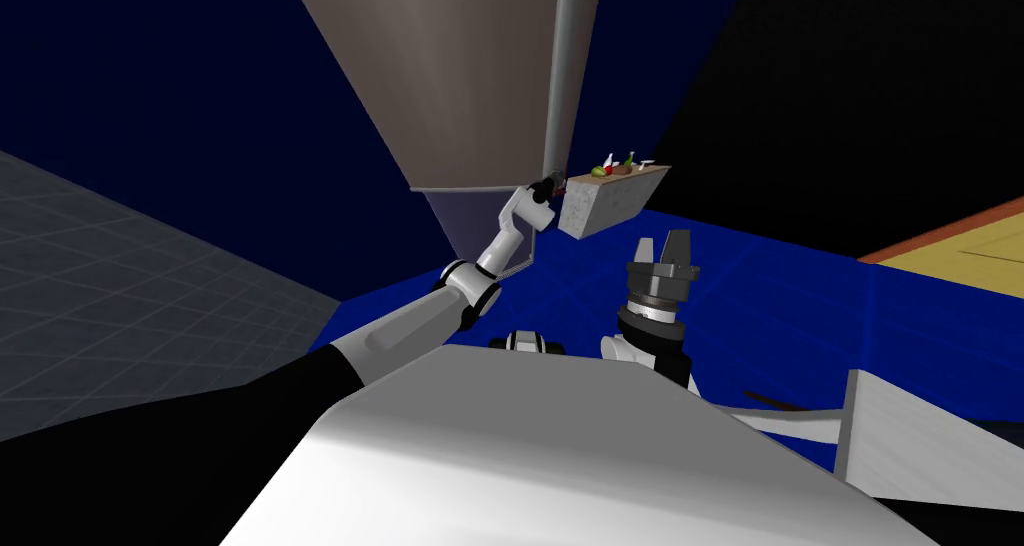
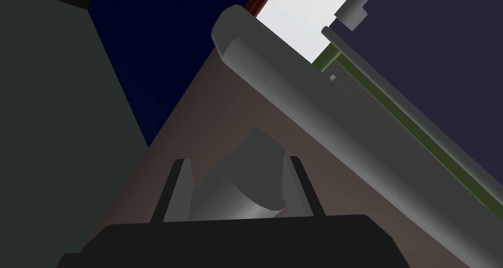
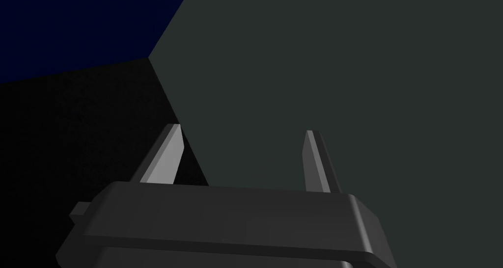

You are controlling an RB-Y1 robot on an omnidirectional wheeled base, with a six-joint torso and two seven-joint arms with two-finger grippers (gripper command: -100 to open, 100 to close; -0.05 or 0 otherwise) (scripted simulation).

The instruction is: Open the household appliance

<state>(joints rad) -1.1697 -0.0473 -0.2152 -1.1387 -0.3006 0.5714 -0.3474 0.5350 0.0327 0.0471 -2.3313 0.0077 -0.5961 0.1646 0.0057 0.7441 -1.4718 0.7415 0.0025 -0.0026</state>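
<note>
A kitchen: tall appliance [image 1: 450, 80] with long handle [image 1: 567, 70], counter [image 1: 600, 208] bearing bottles [image 1: 629, 158]

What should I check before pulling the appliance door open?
1. Left pincer shut on the handle: ok, its fingers press a grey stub of it.
2. Grip at the handle's lower end: ok, by the head view.
3. Door already ajar: cannot tell.
4. Right pincer open and apart from the door: ok.
5. Room between the left arm and the grey counter beside the handle: cannot tell.
</note>
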